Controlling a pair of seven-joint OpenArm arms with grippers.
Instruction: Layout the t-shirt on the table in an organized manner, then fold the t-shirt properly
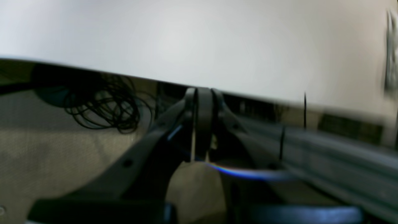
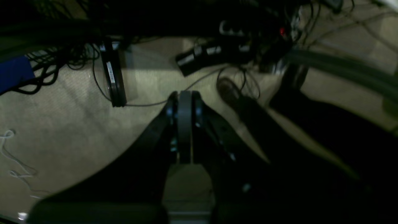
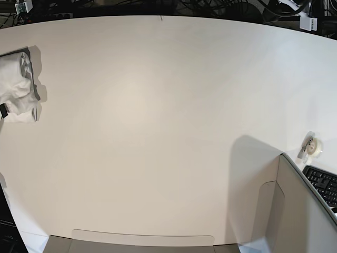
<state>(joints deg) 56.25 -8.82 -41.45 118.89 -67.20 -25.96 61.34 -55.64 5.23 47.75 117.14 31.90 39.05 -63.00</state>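
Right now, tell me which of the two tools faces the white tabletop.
The left tool: its shut tips point at the white table edge. The right tool, also shut, faces only carpet and cables.

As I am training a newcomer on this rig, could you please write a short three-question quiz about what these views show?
1. True or false: the left gripper has open jaws.
2. What sits on the table nearest the keyboard? A tape roll; B mug; C scissors.
3. Fill in: in its wrist view, the right gripper hangs shut above the ____.
Key: 1 false; 2 A; 3 floor.
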